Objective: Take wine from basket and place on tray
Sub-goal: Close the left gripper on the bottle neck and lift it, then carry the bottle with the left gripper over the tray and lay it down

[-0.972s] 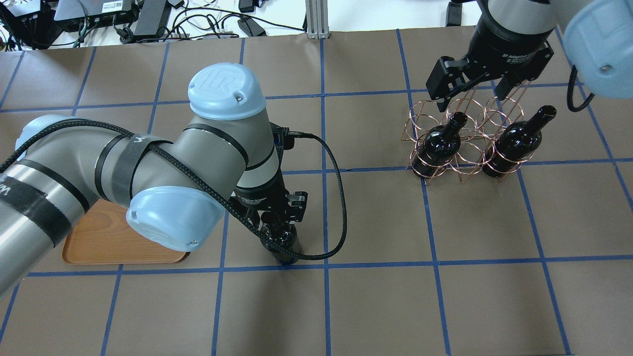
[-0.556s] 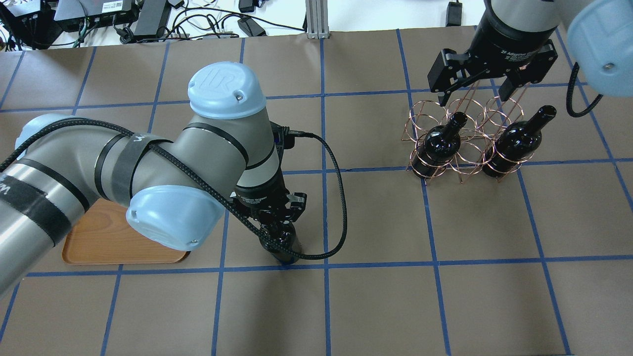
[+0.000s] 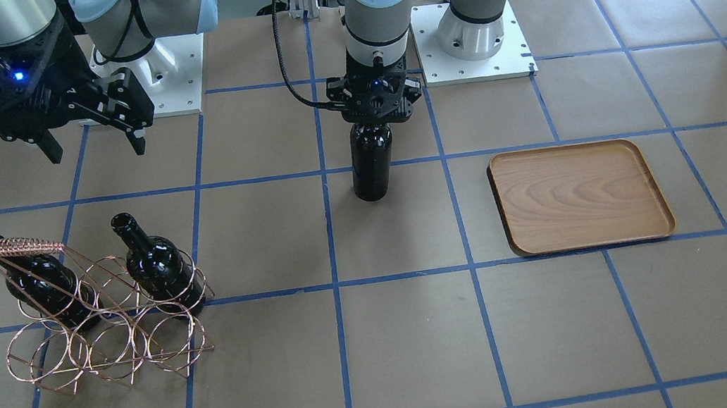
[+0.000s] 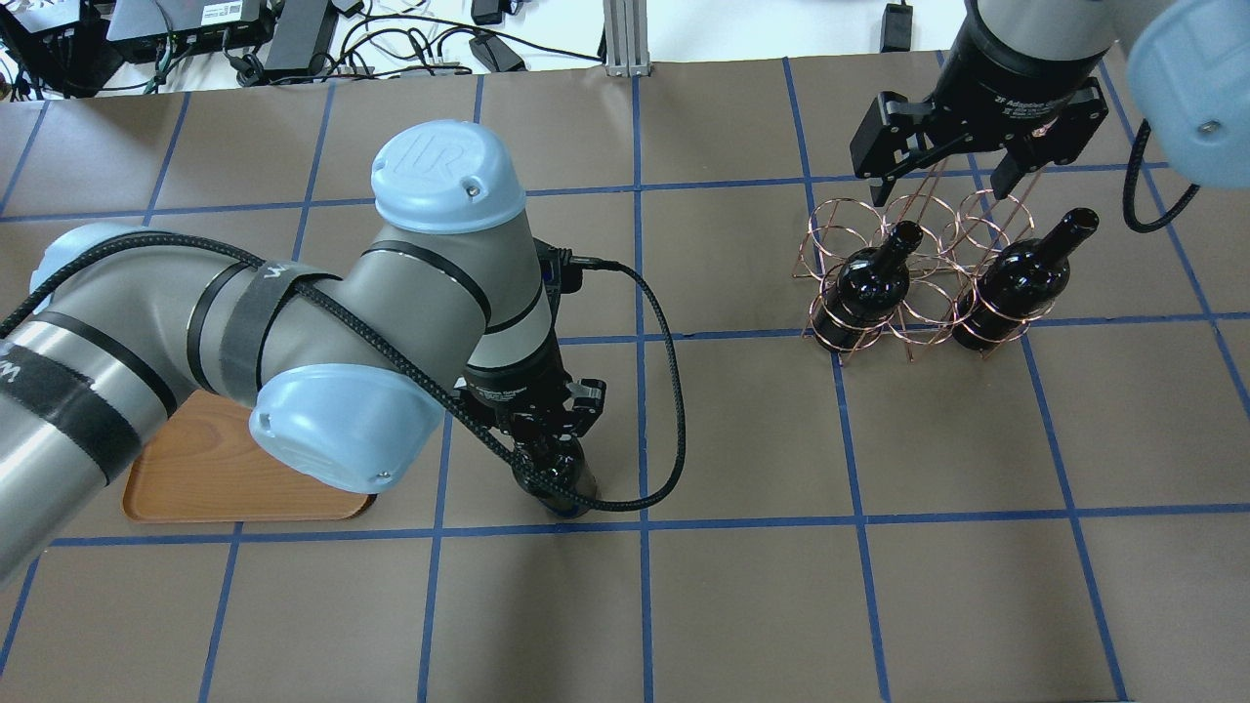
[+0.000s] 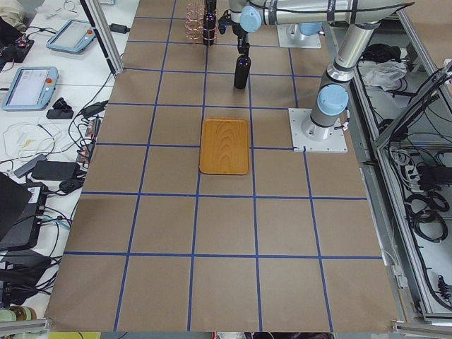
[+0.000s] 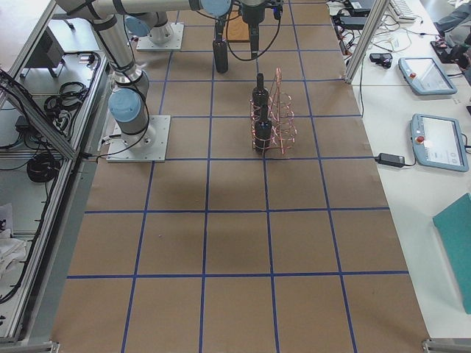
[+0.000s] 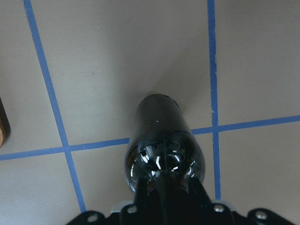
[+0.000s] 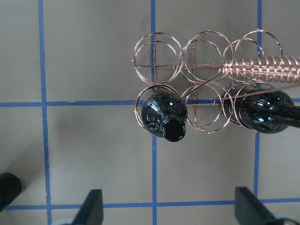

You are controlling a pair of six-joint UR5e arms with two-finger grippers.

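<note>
My left gripper (image 3: 379, 113) is shut on the neck of a near-black wine bottle (image 3: 371, 160) and holds it upright at the table surface, left of the tray in the front view. I cannot tell if its base touches. The bottle also shows in the overhead view (image 4: 559, 476) and the left wrist view (image 7: 161, 140). The wooden tray (image 3: 579, 195) lies bare. The copper wire basket (image 3: 105, 340) holds two more bottles (image 3: 43, 277) (image 3: 155, 262). My right gripper (image 4: 939, 190) is open and empty above the basket's far side.
The table is brown paper with a blue tape grid. In the overhead view my left arm covers most of the tray (image 4: 215, 469). Cables and power boxes (image 4: 293, 29) lie beyond the far edge. The basket's handle (image 8: 262, 65) runs over its right side in the right wrist view.
My right gripper has opened a little wider, still above the basket. My left gripper and its bottle have hardly moved.
</note>
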